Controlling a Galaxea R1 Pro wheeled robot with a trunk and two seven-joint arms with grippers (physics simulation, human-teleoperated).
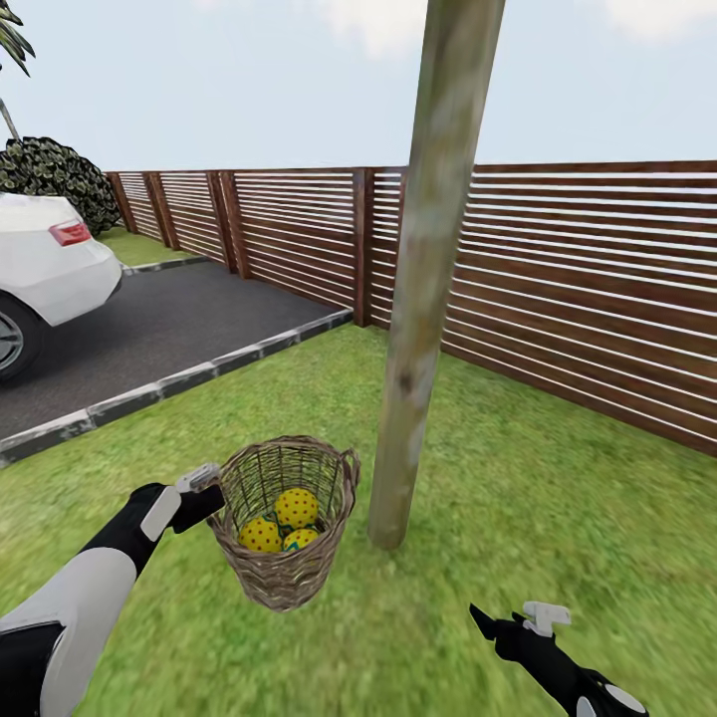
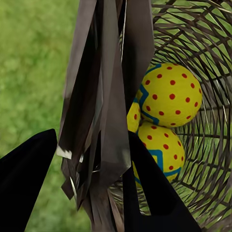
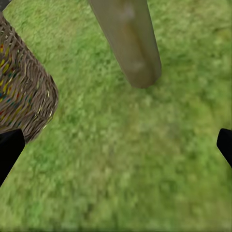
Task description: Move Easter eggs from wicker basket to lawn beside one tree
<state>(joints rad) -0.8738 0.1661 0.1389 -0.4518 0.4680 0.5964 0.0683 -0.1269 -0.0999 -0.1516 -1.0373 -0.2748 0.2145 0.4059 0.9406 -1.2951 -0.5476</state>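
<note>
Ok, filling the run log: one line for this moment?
left pincer: shut on wicker basket rim | Easter eggs: three inside | tree: beside basket | right pincer: open, empty

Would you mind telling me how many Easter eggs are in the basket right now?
3. All lie in the wicker basket held by the left gripper: one egg at the back, one front-left, one front-right.
</note>
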